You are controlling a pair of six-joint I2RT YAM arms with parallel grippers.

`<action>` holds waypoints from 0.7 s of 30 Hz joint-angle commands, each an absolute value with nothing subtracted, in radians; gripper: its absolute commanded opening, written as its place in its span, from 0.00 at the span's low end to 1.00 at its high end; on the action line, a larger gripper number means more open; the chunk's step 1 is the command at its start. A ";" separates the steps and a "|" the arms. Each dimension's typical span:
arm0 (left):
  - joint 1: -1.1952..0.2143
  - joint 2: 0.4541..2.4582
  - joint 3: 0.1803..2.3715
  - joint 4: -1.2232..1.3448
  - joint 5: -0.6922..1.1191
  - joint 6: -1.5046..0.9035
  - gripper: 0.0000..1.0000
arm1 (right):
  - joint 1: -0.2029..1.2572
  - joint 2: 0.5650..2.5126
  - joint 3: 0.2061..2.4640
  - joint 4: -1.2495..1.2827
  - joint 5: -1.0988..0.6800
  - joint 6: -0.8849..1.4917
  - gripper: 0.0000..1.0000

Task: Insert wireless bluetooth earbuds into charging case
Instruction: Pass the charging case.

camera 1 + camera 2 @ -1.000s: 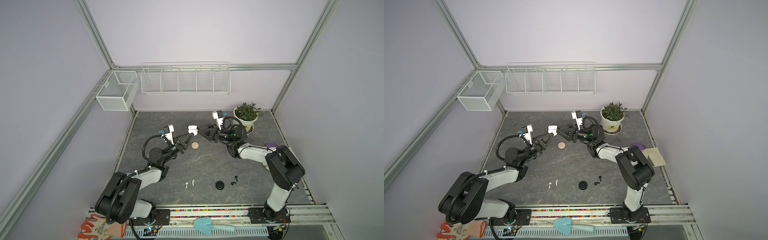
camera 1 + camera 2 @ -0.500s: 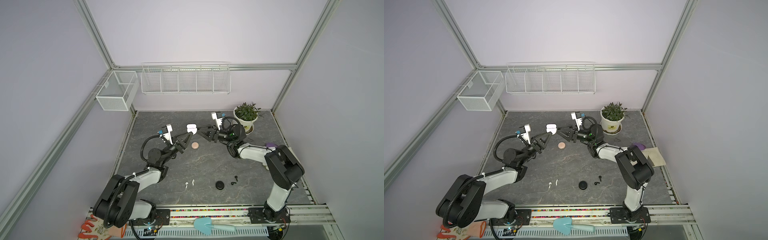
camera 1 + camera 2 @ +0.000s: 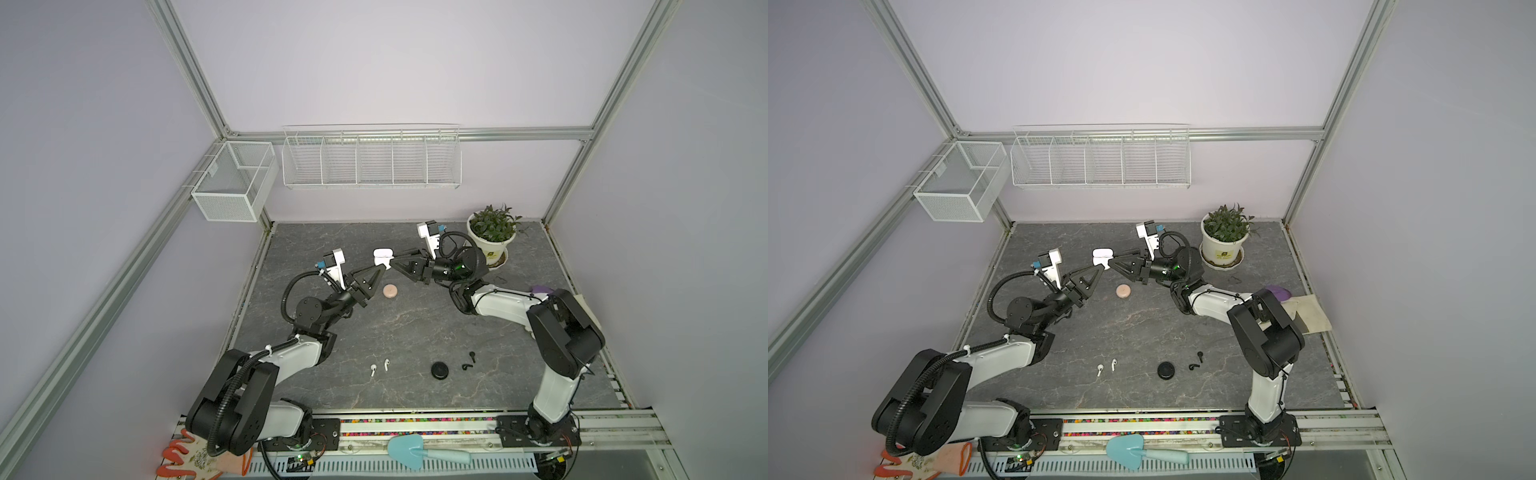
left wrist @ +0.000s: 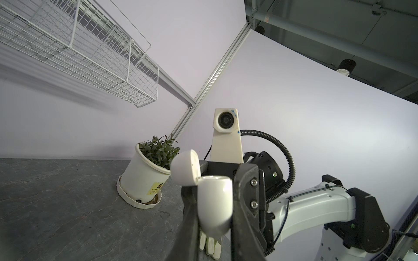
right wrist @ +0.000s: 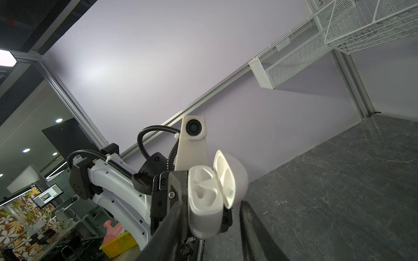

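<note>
Two arms meet above the table (image 3: 415,324): our left gripper (image 3: 379,272) clamps the white case (image 5: 203,210) aloft, we judge so its empty sockets face the right gripper (image 3: 397,261), whose jaws stand apart at the open lid (image 5: 228,178). On the table, well apart from the case, lie white earbuds (image 3: 387,364) and black earbuds (image 3: 472,355). We cannot read the yellow label (image 4: 156,188) on the pot (image 3: 492,245).

Open desk (image 3: 415,324) spreads in front of the pink case (image 3: 390,291) (white earbuds (image 3: 387,364), black case (image 3: 439,370) farther forward); potted plant (image 3: 492,237) blocks behind-right.
</note>
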State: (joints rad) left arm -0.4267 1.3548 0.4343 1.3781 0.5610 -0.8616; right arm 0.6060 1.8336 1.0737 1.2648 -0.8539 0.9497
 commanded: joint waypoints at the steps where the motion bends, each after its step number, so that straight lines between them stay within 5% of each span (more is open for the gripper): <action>1: -0.433 1.353 0.423 1.418 0.566 -0.862 0.00 | 0.624 1.839 1.100 1.273 -0.875 0.945 0.42; 21: -0.435 1.364 0.409 1.416 0.558 -0.865 0.05 | 0.619 1.816 1.098 1.264 -0.893 0.962 0.22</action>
State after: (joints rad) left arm -0.4278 1.3556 0.4248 1.3903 0.5575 -0.8616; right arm 0.6216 1.8336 1.0821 1.2457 -0.8776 0.9531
